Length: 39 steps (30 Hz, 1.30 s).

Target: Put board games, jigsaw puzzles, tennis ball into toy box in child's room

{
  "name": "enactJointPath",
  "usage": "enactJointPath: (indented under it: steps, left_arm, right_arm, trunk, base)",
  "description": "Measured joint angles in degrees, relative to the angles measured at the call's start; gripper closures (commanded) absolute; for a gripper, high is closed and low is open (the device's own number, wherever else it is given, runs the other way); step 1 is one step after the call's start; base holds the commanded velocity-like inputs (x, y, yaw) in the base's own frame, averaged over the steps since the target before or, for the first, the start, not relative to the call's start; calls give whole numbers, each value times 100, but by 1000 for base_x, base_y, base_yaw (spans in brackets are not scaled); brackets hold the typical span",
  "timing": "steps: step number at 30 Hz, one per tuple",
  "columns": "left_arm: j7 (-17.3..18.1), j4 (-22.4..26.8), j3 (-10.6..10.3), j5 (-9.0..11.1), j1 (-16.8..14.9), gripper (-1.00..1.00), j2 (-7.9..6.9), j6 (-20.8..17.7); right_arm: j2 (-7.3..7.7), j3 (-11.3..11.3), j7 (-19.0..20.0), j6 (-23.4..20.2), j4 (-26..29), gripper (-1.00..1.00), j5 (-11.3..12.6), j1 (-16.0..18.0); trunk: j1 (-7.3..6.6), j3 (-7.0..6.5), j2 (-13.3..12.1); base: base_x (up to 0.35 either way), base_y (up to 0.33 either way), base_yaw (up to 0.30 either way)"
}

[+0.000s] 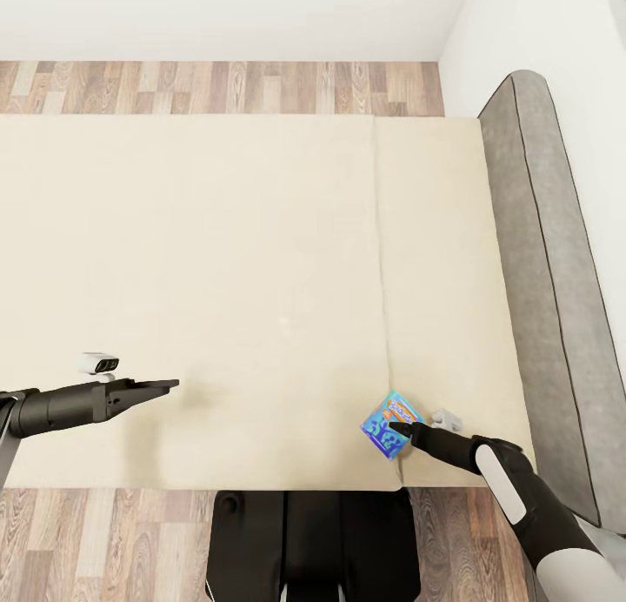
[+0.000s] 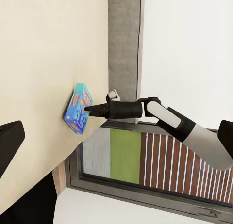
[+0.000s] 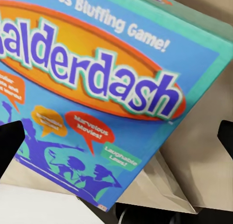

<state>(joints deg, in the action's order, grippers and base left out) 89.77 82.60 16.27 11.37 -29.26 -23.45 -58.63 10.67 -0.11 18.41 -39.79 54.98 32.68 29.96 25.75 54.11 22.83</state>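
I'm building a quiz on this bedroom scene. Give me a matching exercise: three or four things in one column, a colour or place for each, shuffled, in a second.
Things:
1. Balderdash board game
2. mattress
3. headboard
4. left gripper

Descriptions:
A. plain beige, seamed into two sections
B. grey, against the white wall
C. blue box at the mattress's near edge, by the right gripper
D. over bare mattress, nothing in it

Pairs: 1-C, 2-A, 3-B, 4-D

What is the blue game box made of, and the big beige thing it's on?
The board game looks like glossy printed cardboard: sharp flat edges, bright lettering reading "Balderdash". The bed mattress looks like soft matte fabric, plain beige with a seam between its two sections. These are rendered pictures, so that is only a guess.
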Motion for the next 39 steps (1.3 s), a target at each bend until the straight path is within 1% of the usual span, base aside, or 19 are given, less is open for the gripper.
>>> enactJointPath:
  steps: [7,15,21,39]
  left_arm:
    - [0,0,4,0,0,-100,0,0]
    - [0,0,0,-3,0,-100,0,0]
    - [0,0,0,-3,1,-100,0,0]
    - [0,0,0,-6,0,-100,0,0]
  right_arm:
    - [-26,-4,-16,7,99,-100,2,0]
    - [-14,-6,1,1,254,-100,0,0]
    - [-7,-15,28,-7,280,-100,0,2]
    - [-58,-16,49,-9,289,-100,8,35]
  trunk:
    - [0,0,0]
    - [0,0,0]
    - [0,0,0]
    - [0,0,0]
  base:
    - [0,0,0]
    - [0,0,0]
    - [0,0,0]
    - [0,0,0]
